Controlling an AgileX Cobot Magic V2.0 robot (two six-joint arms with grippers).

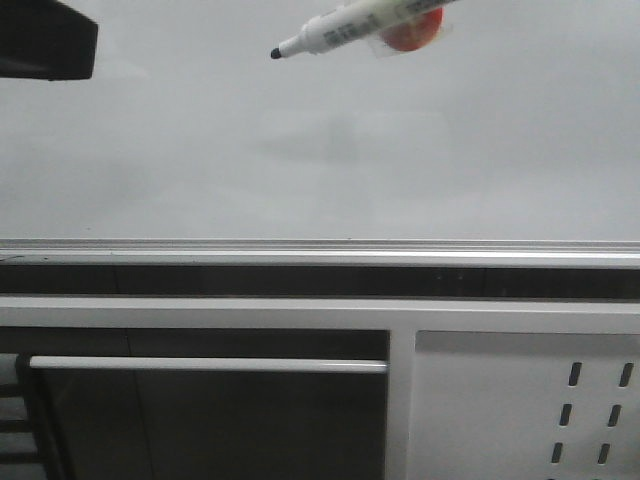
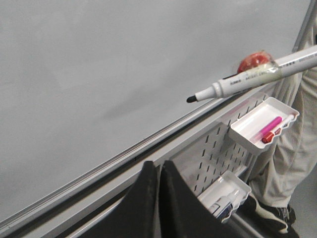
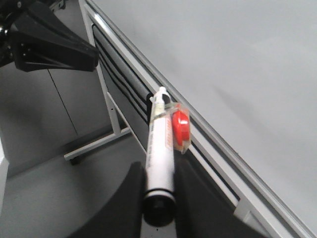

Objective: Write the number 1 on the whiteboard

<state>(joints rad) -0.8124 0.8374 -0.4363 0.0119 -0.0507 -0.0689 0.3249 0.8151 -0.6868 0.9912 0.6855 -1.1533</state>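
Observation:
The whiteboard [image 1: 320,150] fills the front view, pale and glossy; the number 1 is not yet written. A white marker [image 1: 350,25] with a red round piece [image 1: 412,32] taped to it hangs at the top, its black tip [image 1: 275,53] pointing left and down, close to the board. In the right wrist view my right gripper [image 3: 159,171] is shut on the marker's [image 3: 161,148] rear end. My left gripper [image 2: 159,166] is shut with nothing in it, about as high as my right one. In the front view it is the dark shape [image 1: 45,40] at top left.
A silver rail [image 1: 320,250] runs along the board's lower edge. Below it a grey perforated panel [image 1: 530,410] carries two white trays [image 2: 262,124] [image 2: 225,196] holding pens. A person's legs [image 2: 292,148] stand beside the board's right end.

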